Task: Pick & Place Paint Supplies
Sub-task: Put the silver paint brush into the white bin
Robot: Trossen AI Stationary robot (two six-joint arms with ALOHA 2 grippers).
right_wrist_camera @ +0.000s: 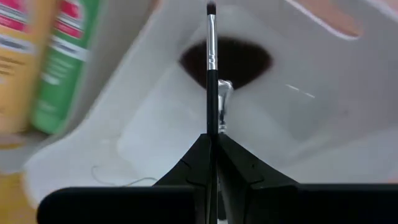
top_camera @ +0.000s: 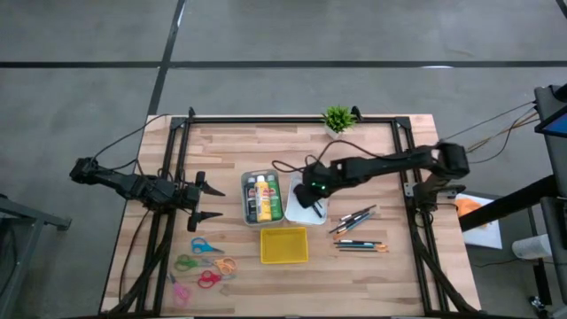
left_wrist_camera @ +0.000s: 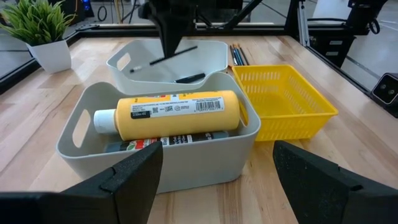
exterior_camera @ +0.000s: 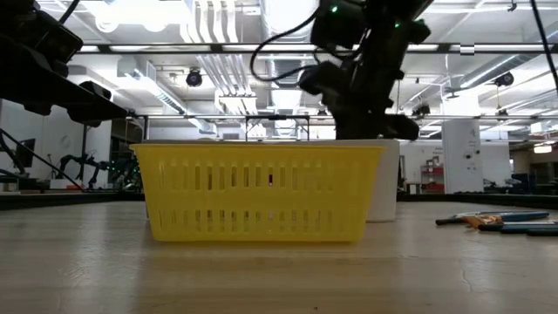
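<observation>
My right gripper (top_camera: 312, 197) hangs over the white bin (top_camera: 317, 213) and is shut on a thin dark-handled brush (right_wrist_camera: 211, 68). The left wrist view shows that brush (left_wrist_camera: 183, 51) slanting above the bin, with another dark brush (left_wrist_camera: 190, 78) lying inside. Beside it, the grey bin (top_camera: 246, 199) holds the paint bottles lying on their sides, the yellow bottle (left_wrist_camera: 177, 113) on top. More brushes and pencils (top_camera: 357, 221) lie flat on the table to the right. My left gripper (top_camera: 209, 202) is open and level, left of the grey bin. My right gripper pinches the brush by its dark handle (right_wrist_camera: 211, 121) between the two fingers, coming from above. The silver ferrule (right_wrist_camera: 211, 59) and bristle end stick out past the fingertips. The brush is lifted clear, slanting above the white bin's floor.
A yellow mesh basket (top_camera: 283, 245) stands nearer than the two bins. Several coloured scissors (top_camera: 205, 264) lie near the left front corner. A small potted plant (top_camera: 337, 119) stands at the far edge. A second row of pencils (top_camera: 361, 246) lies right of the basket.
</observation>
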